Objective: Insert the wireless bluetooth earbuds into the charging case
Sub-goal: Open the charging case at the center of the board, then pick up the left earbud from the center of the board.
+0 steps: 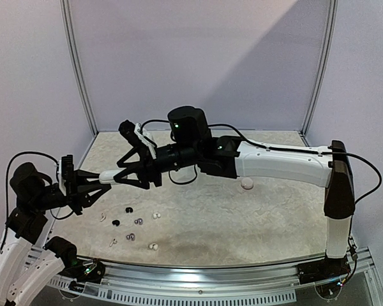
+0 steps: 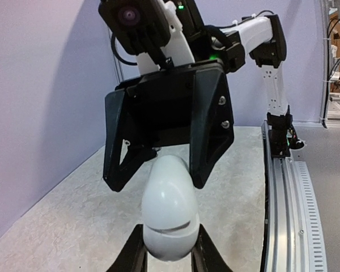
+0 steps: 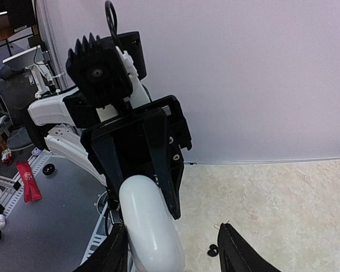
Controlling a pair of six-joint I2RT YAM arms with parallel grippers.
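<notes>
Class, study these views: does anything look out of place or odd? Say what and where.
The earbuds lie scattered loose on the table near the left arm. The white case hangs in mid-air, clamped in the left end effector, the right end effector open around its far end.

Soft, even light is given from above; a diagonal shadow is thrown on the wall (image 1: 147, 57) behind the right pincer (image 1: 120, 177); a mild sheen is seen on the charging case (image 2: 169, 209) inside the left pincer (image 2: 170, 255); a faint shadow is laid on the table (image 1: 242, 223) below both.
</notes>
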